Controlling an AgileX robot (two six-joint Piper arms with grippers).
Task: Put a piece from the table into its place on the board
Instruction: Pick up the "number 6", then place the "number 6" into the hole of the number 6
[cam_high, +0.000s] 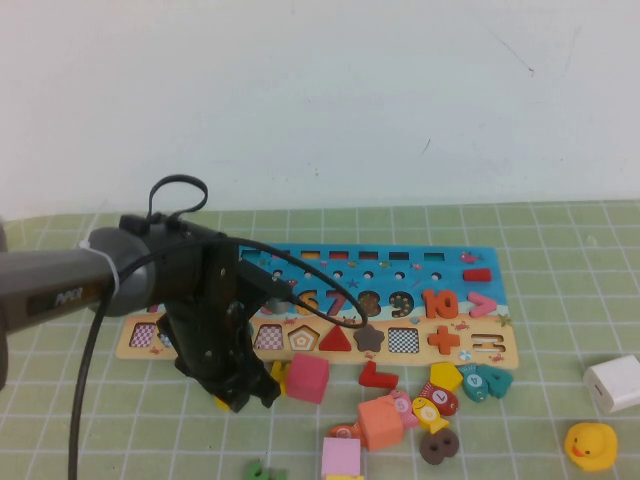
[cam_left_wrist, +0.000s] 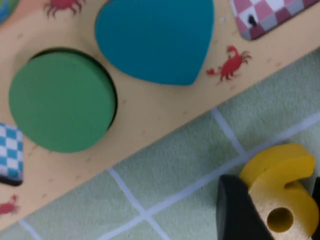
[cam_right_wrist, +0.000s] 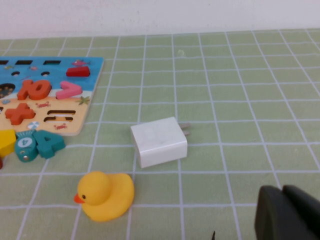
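Note:
The board (cam_high: 455, 268) lies across the middle of the mat, with a blue numeral row above and a tan shape strip (cam_left_wrist: 150, 110) below. My left gripper (cam_high: 240, 392) hangs just in front of the board's left part. It is shut on the piece, a yellow wooden "6" (cam_left_wrist: 282, 192), with black fingers (cam_left_wrist: 237, 212) on either side of it, over the green mat beside the board's front edge. In the high view only a yellow sliver of the piece (cam_high: 220, 403) shows under the gripper. My right gripper (cam_right_wrist: 290, 215) is shut and empty, low over the mat at the right, outside the high view.
Loose pieces lie in front of the board: a pink cube (cam_high: 308, 378), a red L (cam_high: 378, 375), an orange block (cam_high: 380, 422), a teal 4 (cam_high: 487, 380) and a brown 8 (cam_high: 438, 446). A white charger (cam_high: 615, 383) and a yellow duck (cam_high: 590, 445) sit at the right.

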